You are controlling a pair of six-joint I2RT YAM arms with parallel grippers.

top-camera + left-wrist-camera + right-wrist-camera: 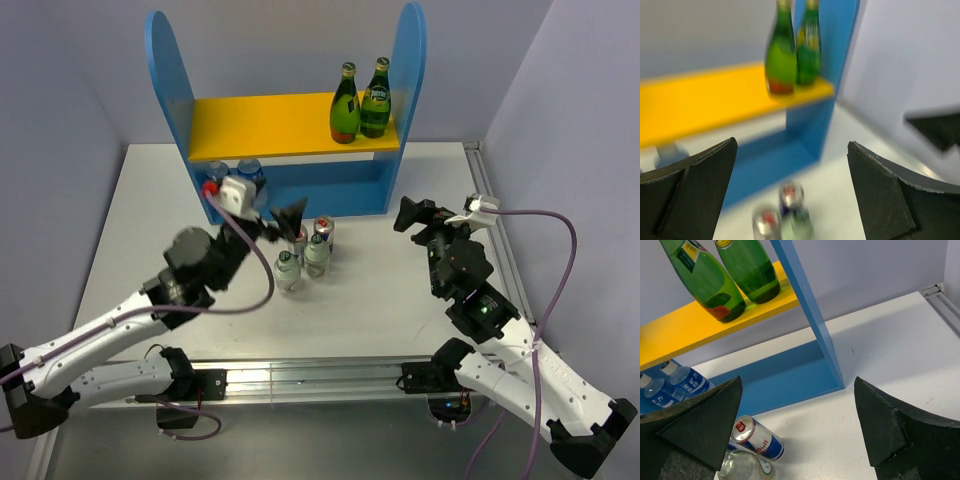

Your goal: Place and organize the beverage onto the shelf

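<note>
The left gripper (288, 218), jaws apart, hangs mid-frame beside the cans (323, 232) — the right gripper (408, 215), likewise apart, sits right of centre. Green bottles (345, 105) stand upper right on the shelf (168, 80).

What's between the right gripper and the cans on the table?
Only bare table separates the right gripper from the cans; the top view shows this.

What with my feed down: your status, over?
Left gripper, right gripper open, empty. Left above loose drinks in front of shelf. Two green bottles on its yellow board. Nothing blocking.
</note>
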